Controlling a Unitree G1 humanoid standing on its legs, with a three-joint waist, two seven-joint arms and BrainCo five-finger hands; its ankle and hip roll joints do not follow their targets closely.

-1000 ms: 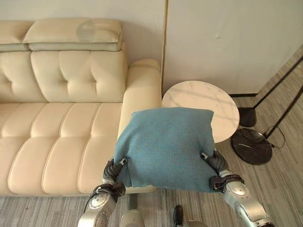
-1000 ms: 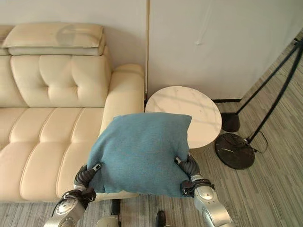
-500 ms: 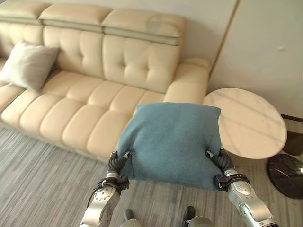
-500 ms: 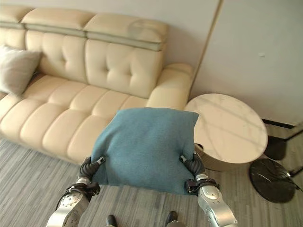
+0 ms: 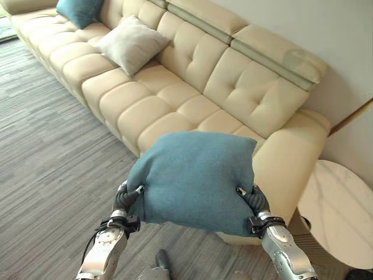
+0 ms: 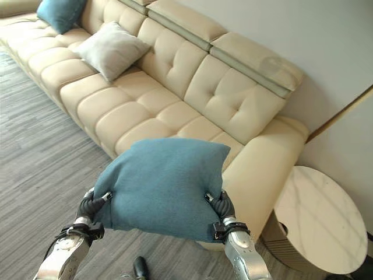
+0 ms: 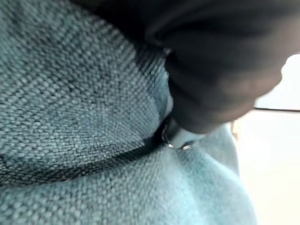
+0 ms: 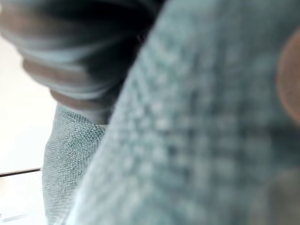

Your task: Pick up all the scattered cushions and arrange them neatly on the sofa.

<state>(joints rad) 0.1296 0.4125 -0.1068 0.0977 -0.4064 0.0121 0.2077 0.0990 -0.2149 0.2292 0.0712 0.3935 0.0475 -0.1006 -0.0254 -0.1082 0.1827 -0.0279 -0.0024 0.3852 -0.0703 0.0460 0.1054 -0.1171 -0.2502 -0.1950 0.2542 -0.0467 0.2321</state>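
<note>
I hold a teal cushion (image 5: 195, 178) up in front of me, over the floor just before the cream sofa (image 5: 175, 93). My left hand (image 5: 124, 202) grips its left edge and my right hand (image 5: 254, 203) its right edge, each with the thumb over the cloth and the fingers beneath. The cushion's weave (image 7: 70, 93) presses against the left wrist camera, and it lies just as close (image 8: 211, 117) in the right wrist view. On the sofa's far seats, a light grey cushion (image 5: 131, 44) and a second teal cushion (image 5: 78, 9) lean against the backrest.
A round marble side table (image 5: 344, 210) stands by the sofa's right armrest (image 5: 291, 154). Grey wood-look floor (image 5: 52, 151) stretches to the left in front of the sofa. The sofa seats nearest me are bare.
The camera has swung left, so more of the sofa and its two cushions now show and the side table has slid to the right edge. Both hands still hold the teal cushion.
</note>
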